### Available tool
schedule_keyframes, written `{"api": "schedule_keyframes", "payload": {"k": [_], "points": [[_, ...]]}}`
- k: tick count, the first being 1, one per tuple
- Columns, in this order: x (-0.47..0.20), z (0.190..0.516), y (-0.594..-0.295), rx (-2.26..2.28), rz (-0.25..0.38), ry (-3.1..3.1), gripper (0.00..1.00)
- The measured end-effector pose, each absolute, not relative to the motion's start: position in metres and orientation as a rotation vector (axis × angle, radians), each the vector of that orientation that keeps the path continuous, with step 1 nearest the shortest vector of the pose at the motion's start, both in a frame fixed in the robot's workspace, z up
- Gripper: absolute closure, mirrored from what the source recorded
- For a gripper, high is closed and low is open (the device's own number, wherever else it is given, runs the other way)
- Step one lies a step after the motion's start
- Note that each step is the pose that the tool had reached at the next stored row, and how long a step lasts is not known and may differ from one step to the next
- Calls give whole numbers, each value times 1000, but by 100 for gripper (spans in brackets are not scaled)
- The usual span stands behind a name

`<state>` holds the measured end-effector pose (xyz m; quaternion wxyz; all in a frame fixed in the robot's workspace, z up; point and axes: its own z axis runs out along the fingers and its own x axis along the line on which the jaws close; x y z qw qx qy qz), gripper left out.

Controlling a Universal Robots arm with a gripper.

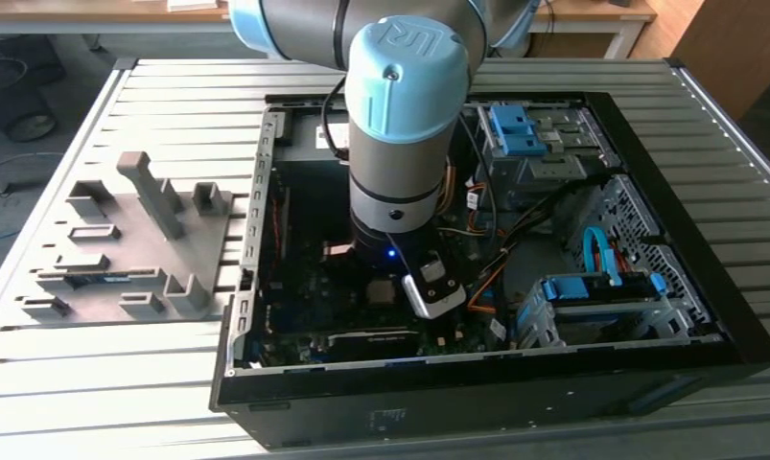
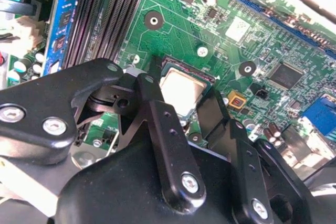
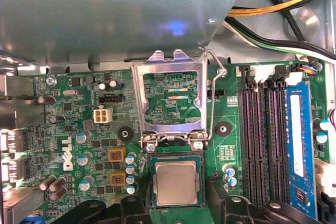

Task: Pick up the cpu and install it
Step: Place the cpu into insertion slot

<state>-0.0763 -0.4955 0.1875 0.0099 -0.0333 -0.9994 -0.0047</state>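
Observation:
The cpu (image 3: 177, 183) is a small square chip with a silvery metal top, lying flat in the dark socket on the green motherboard (image 3: 63, 108). The socket's metal frame (image 3: 170, 100) is swung up and open beside it, its lever (image 3: 212, 98) raised. My gripper (image 3: 176, 201) hangs just above the chip and looks open, one black finger (image 3: 137, 206) on each side of it. In the second wrist view the cpu (image 2: 181, 90) shows between the fingertips (image 2: 144, 90) of the gripper (image 2: 178, 98). In the exterior view the arm (image 1: 404, 144) reaches down into the computer case (image 1: 487, 383).
Memory slots (image 3: 260, 140) and a blue memory stick (image 3: 296, 140) run alongside the socket. Yellow and black cables (image 3: 283, 9) and a grey metal box (image 3: 105, 14) lie past the raised frame. Blue drive bays (image 1: 590, 292) fill the case's right side. A grey fixture plate (image 1: 135, 244) sits outside it.

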Motion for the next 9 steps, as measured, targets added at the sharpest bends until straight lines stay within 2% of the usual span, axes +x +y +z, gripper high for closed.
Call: {"api": "schedule_keyframes", "payload": {"k": [9], "points": [[-77, 188, -496, -103, -15, -3121, 45]]}}
